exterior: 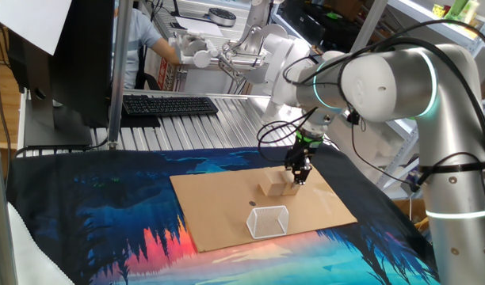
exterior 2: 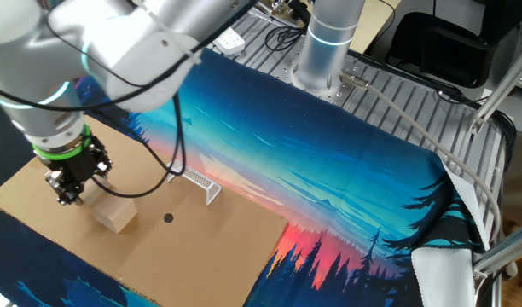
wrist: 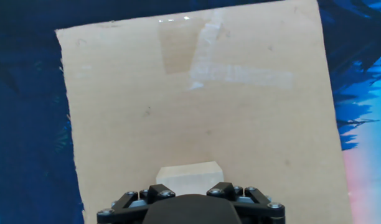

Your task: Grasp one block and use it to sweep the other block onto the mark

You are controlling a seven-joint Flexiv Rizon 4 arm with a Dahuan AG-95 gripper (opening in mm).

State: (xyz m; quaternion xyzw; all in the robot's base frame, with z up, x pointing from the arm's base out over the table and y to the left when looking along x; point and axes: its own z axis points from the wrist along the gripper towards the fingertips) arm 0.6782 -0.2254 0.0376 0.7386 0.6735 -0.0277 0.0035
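A silver robot arm reaches down over a sheet of brown cardboard (exterior: 227, 210) that lies on a table covered with a blue and orange landscape cloth (exterior: 100, 214). The gripper (exterior: 296, 176) points straight down and appears to be hovering just over a pale wooden block, which shows as a light shape below the fingers in the hand view; the jaws stand partly open above it. Just beside it, on the side toward the mark, a second pale block (exterior: 270, 186) rests on the cardboard, seemingly touching or almost touching the first one. The mark (exterior: 253, 204), a tiny dark dot, lies a short way beyond that loose block, and past it stands a small white toy goal with a net (exterior: 268, 221). In the other fixed view the gripper (exterior 2: 68, 189) sits at the loose block's (exterior 2: 113, 212) far side, with the dot (exterior 2: 168, 217) near on the opposite side, so the three roughly line up. To sweep well, the held block should probably stay low against the cardboard, push squarely through the loose block's middle so it does not spin away, and move slowly, stopping once the block covers the dot, short of the toy goal.
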